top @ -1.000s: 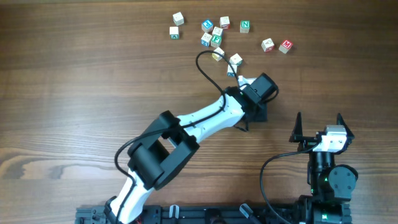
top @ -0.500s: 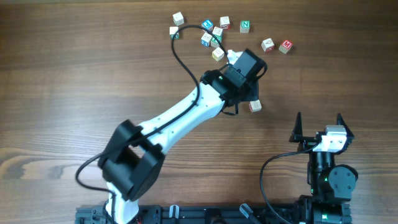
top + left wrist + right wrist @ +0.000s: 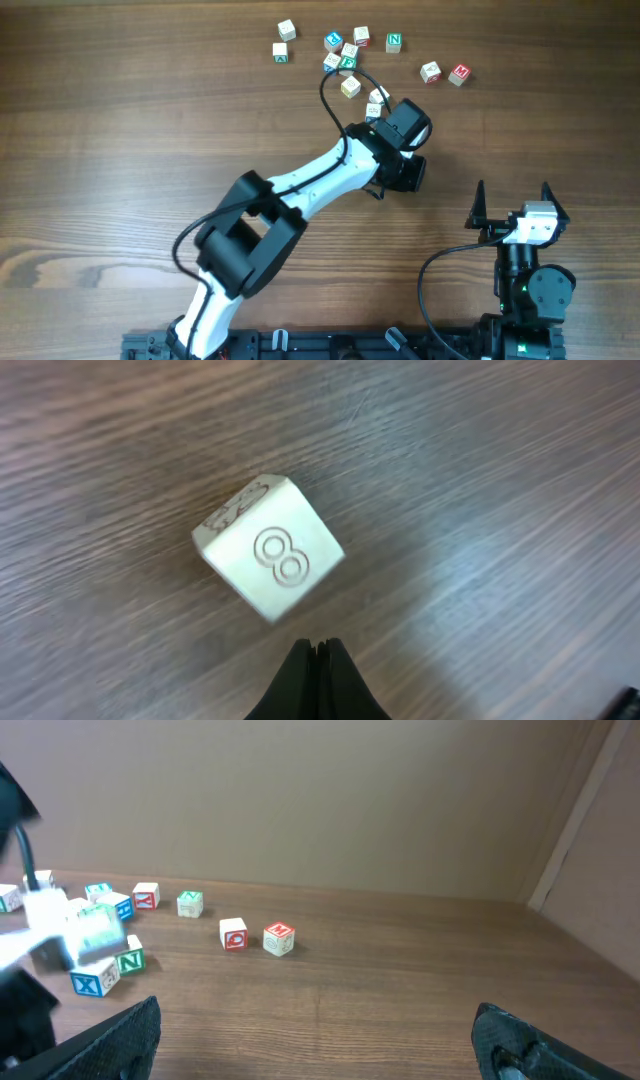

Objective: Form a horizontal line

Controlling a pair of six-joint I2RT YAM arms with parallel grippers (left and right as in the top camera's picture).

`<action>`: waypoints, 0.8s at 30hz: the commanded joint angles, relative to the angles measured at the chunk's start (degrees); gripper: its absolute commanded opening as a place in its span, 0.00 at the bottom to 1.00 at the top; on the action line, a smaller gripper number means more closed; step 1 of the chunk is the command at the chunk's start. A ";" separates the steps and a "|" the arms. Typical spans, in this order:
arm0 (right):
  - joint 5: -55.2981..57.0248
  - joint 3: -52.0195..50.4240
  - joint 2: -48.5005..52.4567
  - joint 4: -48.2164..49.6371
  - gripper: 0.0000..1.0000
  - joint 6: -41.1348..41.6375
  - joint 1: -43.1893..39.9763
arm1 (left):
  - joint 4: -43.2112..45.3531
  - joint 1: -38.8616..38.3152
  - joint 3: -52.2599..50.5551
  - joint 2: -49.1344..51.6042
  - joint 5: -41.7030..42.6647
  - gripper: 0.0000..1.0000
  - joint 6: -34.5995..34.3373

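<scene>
No horizontal line shows in any view; the whitish alphabet cubes [image 3: 347,63] lie loose and unaligned near the table's far edge. A pair of red-marked cubes [image 3: 445,73] sits to their right. My left gripper [image 3: 318,647] is shut with nothing in it. Just beyond its tips, a pale cube embossed with an 8 [image 3: 270,558] rests on the wood. Overhead, the left gripper's body [image 3: 405,160] hangs below the cluster and hides its fingertips and that cube. My right gripper [image 3: 512,205] stands open and empty near the front right, far from the cubes [image 3: 234,934].
The left arm [image 3: 300,195] stretches diagonally from the front left across the middle of the wooden table [image 3: 120,150]. A black cable [image 3: 330,85] loops from it over the nearest cubes. A brown wall [image 3: 300,800] backs the table in the right wrist view.
The left jaws have closed on nothing. The left arm swung up toward the cube cluster, then back down and right; a cube seen beside it half a second ago is now covered. The right arm stayed still.
</scene>
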 commanded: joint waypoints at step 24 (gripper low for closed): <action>-0.87 -0.07 -0.26 0.13 1.00 -0.52 -0.35 | 15.61 -0.59 0.11 6.36 -0.94 0.05 4.59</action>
